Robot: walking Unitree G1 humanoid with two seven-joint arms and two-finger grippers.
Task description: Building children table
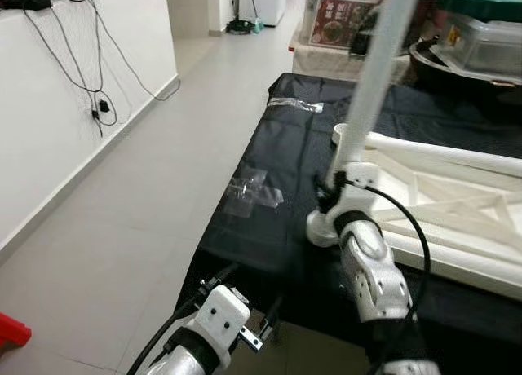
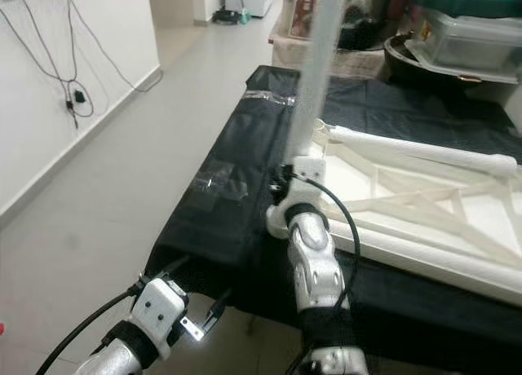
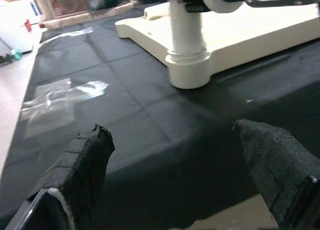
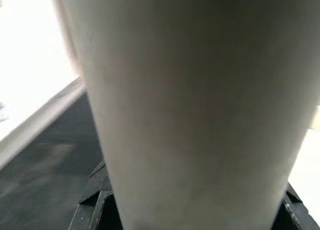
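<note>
Standing upright at the near left corner of the upturned white tabletop [image 1: 457, 220], the table leg [image 1: 377, 73] looks like light, rigid, smooth plastic, likely to twist or slip, so you should take it low, near its socket [image 3: 189, 70]. Your right gripper [image 1: 333, 189] reaches in level from the near side with its fingers closed around that leg. Your left gripper [image 3: 180, 175] hangs low off the near edge of the black-covered table [image 1: 261, 228], fingers spread apart and holding nothing.
</note>
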